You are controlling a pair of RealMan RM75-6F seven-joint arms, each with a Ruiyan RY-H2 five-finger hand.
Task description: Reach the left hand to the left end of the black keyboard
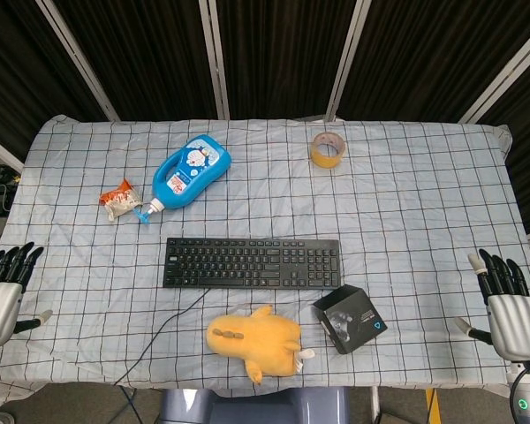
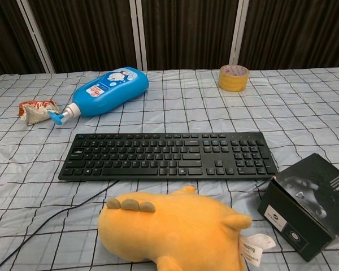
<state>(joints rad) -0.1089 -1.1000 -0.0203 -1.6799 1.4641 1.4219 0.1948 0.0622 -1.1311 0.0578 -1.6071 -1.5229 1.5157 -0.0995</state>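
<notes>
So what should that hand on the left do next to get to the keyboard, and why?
Probably swing the left hand inward, over the table toward the left end of the black keyboard. The hand hangs at the table's left edge, open and empty, well apart from the keyboard. Bare cloth lies between them; the snack packet sits farther back.

Checked tablecloth [image 1: 424,212] — bears keyboard [image 1: 252,263], bottle [image 1: 189,172], tape [image 1: 327,149], plush [image 1: 252,340], box [image 1: 350,319].
</notes>
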